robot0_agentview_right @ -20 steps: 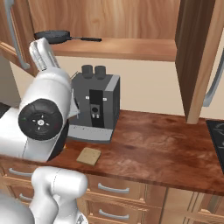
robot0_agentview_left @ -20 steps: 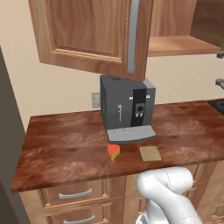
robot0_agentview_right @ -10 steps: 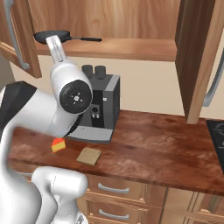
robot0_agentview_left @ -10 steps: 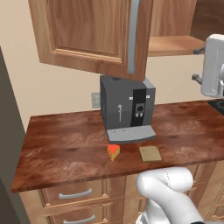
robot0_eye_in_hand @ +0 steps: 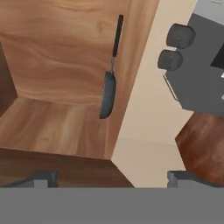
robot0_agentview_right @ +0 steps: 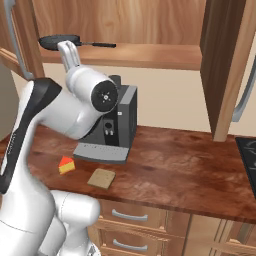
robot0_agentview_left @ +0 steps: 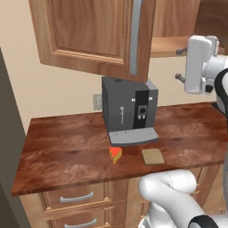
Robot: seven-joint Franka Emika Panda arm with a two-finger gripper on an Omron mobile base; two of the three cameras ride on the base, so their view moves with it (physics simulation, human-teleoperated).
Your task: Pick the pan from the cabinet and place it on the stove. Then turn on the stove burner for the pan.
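Even, bright rendered light with no glare and no hard highlights. The coffee machine (robot0_agentview_left: 128, 109) casts no visible shadow on the wooden surface (robot0_agentview_left: 67, 151); the open cabinet (robot0_agentview_right: 125, 25) is dimmer at its far wall. Everything is slightly soft and low in detail, without edge distortion

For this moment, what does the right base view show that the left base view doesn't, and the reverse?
Right base view: the pan lying on the open cabinet's shelf, plus a corner of the stove.
Left base view: the wall outlet behind the coffee machine.
Both: the coffee machine, the cheese wedge, the brown square and the wooden counter.
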